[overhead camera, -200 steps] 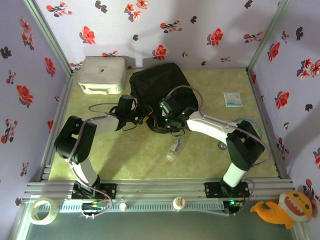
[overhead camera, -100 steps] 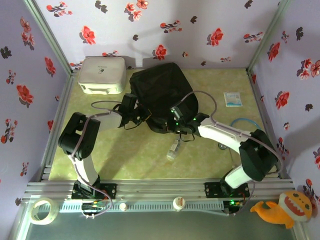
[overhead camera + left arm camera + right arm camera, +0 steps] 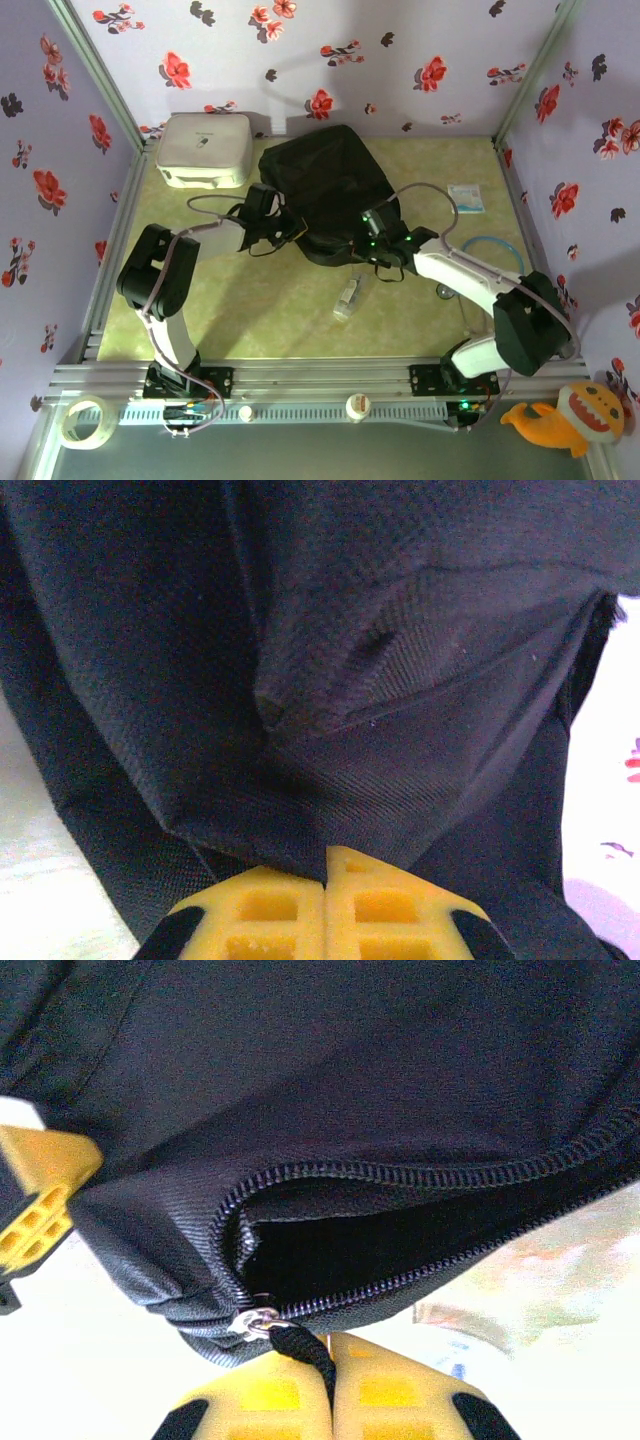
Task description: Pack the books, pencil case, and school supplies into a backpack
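The black backpack (image 3: pixel 322 180) lies at the table's back middle. My left gripper (image 3: pixel 291 235) is at its front left edge, and its yellow fingers (image 3: pixel 270 910) are shut on a fold of the backpack fabric (image 3: pixel 300 810). My right gripper (image 3: pixel 357 256) is at the front right edge, shut on the black zipper pull cord (image 3: pixel 305 1343) that hangs from the metal slider (image 3: pixel 255 1320). The zipper is partly open, showing a dark slot (image 3: pixel 400 1240) into the backpack (image 3: pixel 350 1080). A yellow finger of the left gripper (image 3: pixel 42 1195) shows at the left of the right wrist view.
A white rounded box (image 3: pixel 203 148) stands at the back left beside the backpack. A small white tube (image 3: pixel 348 297) lies in front of the backpack. A white-blue packet (image 3: pixel 465 197) and a blue ring (image 3: pixel 490 243) lie on the right. Flowered walls enclose the table.
My left gripper has closed on the backpack fabric. The right gripper has travelled right along the front edge with the zipper pull, and its arm has swung right.
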You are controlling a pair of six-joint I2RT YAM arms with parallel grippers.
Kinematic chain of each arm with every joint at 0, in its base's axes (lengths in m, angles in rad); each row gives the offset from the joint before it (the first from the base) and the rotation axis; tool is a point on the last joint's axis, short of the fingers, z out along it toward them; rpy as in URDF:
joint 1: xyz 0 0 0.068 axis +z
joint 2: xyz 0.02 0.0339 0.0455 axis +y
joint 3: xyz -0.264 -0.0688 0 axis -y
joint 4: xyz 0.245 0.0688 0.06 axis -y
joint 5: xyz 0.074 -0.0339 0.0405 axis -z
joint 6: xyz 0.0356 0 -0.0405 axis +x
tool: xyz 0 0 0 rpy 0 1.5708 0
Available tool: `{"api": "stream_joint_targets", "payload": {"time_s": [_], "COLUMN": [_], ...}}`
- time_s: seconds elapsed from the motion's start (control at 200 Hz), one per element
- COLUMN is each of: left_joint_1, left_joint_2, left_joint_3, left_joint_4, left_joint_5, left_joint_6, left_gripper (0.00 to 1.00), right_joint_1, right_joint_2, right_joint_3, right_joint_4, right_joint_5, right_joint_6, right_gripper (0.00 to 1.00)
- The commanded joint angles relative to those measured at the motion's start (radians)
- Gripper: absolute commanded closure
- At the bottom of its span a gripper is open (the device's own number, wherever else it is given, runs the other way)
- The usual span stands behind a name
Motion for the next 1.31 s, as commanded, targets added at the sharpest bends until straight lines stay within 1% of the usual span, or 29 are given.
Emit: {"api": "stream_joint_targets", "payload": {"time_s": [0.0, 0.075, 0.17, 0.23, 0.32, 0.5, 0.58, 0.735, 0.825, 0.925, 0.965, 1.03, 1.065, 1.155, 1.23, 1.3], "left_joint_1": [0.050, 0.050, 0.050, 0.050, 0.052, 0.075, 0.088, 0.096, 0.118, 0.154, 0.164, 0.175, 0.176, 0.179, 0.178, 0.177], "left_joint_2": [0.001, 0.004, 0.010, 0.012, 0.018, 0.006, 0.003, -0.008, -0.022, -0.036, -0.050, -0.083, -0.107, -0.170, -0.228, -0.284], "left_joint_3": [0.019, 0.028, 0.053, 0.073, 0.109, 0.181, 0.222, 0.329, 0.351, 0.342, 0.319, 0.267, 0.237, 0.161, 0.091, 0.010], "left_joint_4": [-0.084, -0.091, -0.116, -0.133, -0.166, -0.246, -0.285, -0.360, -0.366, -0.383, -0.385, -0.386, -0.390, -0.415, -0.426, -0.386], "left_joint_5": [-0.090, -0.087, -0.086, -0.086, -0.087, -0.102, -0.097, -0.096, -0.103, -0.119, -0.130, -0.144, -0.148, -0.175, -0.185, -0.171], "left_joint_6": [0.080, 0.091, 0.119, 0.139, 0.177, 0.277, 0.345, 0.496, 0.520, 0.507, 0.498, 0.485, 0.480, 0.445, 0.374, 0.277], "left_gripper": [1.00, 1.00, 1.00, 1.00, 1.00, 1.00, 1.00, 1.00, 1.00, 1.00, 0.88, 0.75, 0.66, 0.48, 0.38, 0.35], "right_joint_1": [-0.080, -0.090, -0.097, -0.102, -0.099, -0.080, -0.056, 0.026, 0.074, 0.120, 0.134, 0.153, 0.158, 0.164, 0.164, 0.164], "right_joint_2": [-0.059, -0.076, -0.100, -0.110, -0.113, -0.097, -0.067, 0.028, 0.091, 0.173, 0.207, 0.259, 0.288, 0.342, 0.369, 0.381], "right_joint_3": [-0.051, -0.053, -0.042, -0.035, -0.019, 0.024, 0.075, 0.183, 0.231, 0.283, 0.304, 0.337, 0.352, 0.397, 0.418, 0.427], "right_joint_4": [-0.154, -0.144, -0.171, -0.161, -0.142, -0.104, -0.100, -0.076, -0.039, 0.014, 0.030, 0.060, 0.073, 0.082, 0.083, 0.079], "right_joint_5": [0.148, 0.110, 0.102, 0.033, -0.108, -0.208, -0.214, -0.220, -0.232, -0.239, -0.239, -0.235, -0.238, -0.245, -0.245, -0.242], "right_joint_6": [0.025, -0.016, -0.069, -0.134, -0.209, -0.249, -0.252, -0.250, -0.225, -0.185, -0.174, -0.157, -0.150, -0.136, -0.134, -0.137], "right_gripper": [1.00, 1.00, 1.00, 1.00, 1.00, 1.00, 1.00, 1.00, 1.00, 1.00, 1.00, 1.00, 1.00, 1.00, 1.00, 1.00]}}
